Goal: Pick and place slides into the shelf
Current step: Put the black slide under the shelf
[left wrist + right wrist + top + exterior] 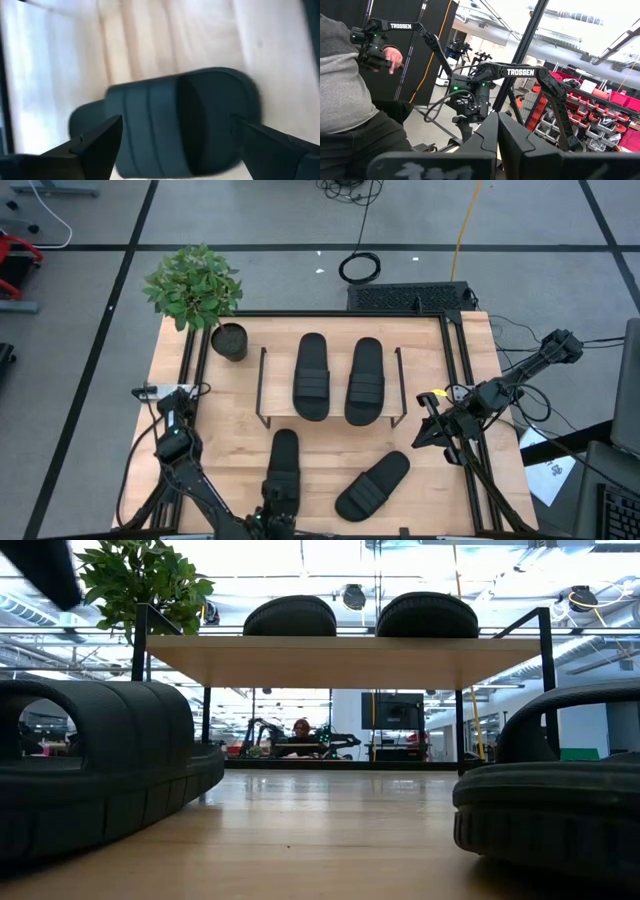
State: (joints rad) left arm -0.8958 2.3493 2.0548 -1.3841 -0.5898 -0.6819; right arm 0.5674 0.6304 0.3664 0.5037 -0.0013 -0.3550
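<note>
Two black slides (311, 375) (365, 380) lie side by side on the shelf's light top board (335, 412), and they show as humps (290, 615) (428, 612) in the low view. Two more slides rest sole-down on the table: one near the near edge (283, 468) (100, 770), one to its right, lying aslant (373, 485) (550, 805). My left gripper (277, 515) (176, 120) is open above the near-edge slide (175, 125), with a finger on either side of it. My right gripper (425, 430) (498, 130) is shut and empty off the shelf's right end.
A potted plant (205, 295) stands at the table's far-left corner beside the shelf. Black frame rails (462, 380) run along the table's sides. A person (355, 100) shows beyond the table in the right wrist view. Bare wood (330, 445) lies between the shelf and the two lower slides.
</note>
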